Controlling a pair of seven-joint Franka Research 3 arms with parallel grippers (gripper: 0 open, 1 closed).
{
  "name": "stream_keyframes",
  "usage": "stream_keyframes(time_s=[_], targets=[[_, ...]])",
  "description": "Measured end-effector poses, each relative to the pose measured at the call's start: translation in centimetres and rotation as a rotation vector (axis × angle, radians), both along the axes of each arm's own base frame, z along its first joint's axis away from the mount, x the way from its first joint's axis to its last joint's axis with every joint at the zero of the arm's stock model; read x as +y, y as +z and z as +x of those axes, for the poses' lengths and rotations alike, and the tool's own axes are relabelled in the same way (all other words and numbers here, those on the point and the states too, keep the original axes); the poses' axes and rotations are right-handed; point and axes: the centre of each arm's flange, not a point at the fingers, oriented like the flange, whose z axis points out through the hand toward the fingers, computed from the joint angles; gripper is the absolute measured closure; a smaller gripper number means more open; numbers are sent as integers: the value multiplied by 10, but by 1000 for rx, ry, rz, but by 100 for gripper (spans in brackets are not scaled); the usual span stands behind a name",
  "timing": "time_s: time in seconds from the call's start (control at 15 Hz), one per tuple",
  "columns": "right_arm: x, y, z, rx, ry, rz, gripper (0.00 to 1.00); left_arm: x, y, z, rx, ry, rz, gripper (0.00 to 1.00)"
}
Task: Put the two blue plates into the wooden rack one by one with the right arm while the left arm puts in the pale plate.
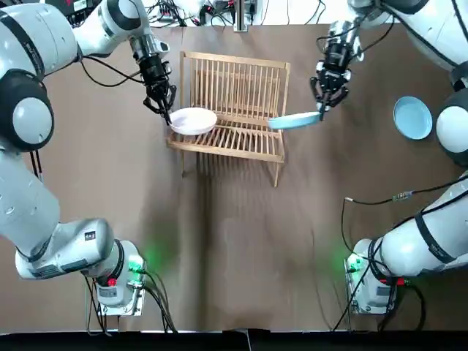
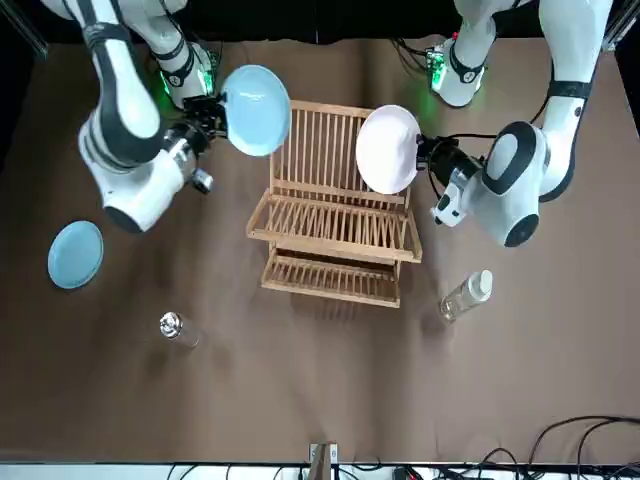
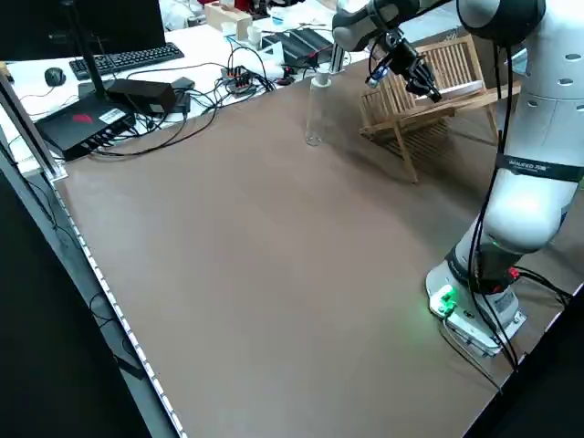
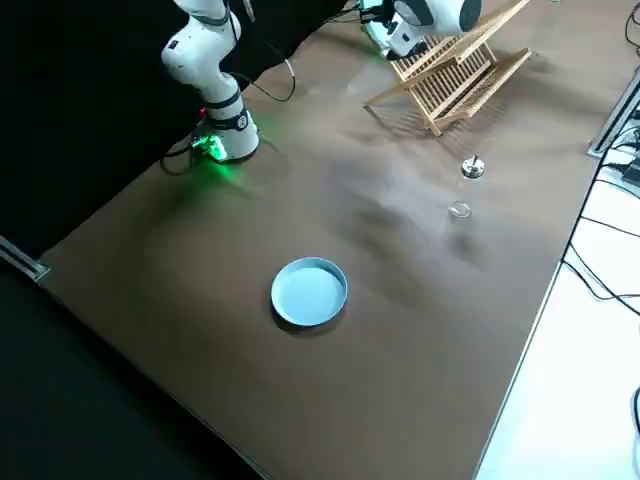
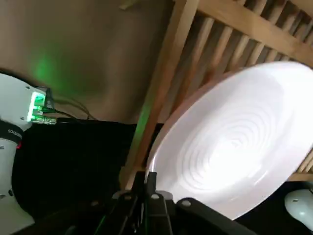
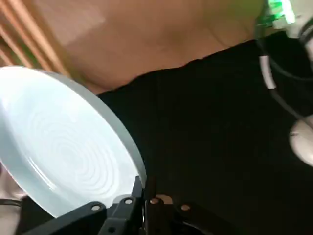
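Observation:
The wooden rack [image 1: 234,102] stands at the far middle of the table. My left gripper [image 1: 159,110] is shut on the rim of the pale plate [image 1: 194,121], holding it tilted over the rack's left part; the left wrist view shows that plate [image 5: 234,147] against the slats. My right gripper [image 1: 325,108] is shut on the edge of a blue plate [image 1: 295,121], held edge-on at the rack's right end and seen face-on from the front [image 2: 255,110]. The second blue plate [image 1: 413,117] lies flat on the table, far right.
A clear bottle [image 2: 465,295] and a small glass jar with a metal lid [image 2: 175,328] stand on the table beyond the rack. Cables lie along the far edge. Both arm bases [image 1: 117,285] sit at the near corners.

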Motion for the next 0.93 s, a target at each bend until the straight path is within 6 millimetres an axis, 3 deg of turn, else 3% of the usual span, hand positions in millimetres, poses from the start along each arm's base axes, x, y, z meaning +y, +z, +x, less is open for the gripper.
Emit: stream_keyframes(time_s=[0.33, 0.6, 0.8, 0.93], targets=[[53, -29, -1, -43, -61, -35, 98, -14, -1, 8, 0, 30, 22, 91], [81, -60, -1, -45, -87, -39, 98, -30, 1, 18, -3, 33, 28, 58], [90, -72, -1, -48, -103, -42, 98, -18, 15, 34, -58, 41, 41, 31], [89, -75, 1, -49, -110, -44, 92, -2, 31, 51, -150, 12, 105, 14]])
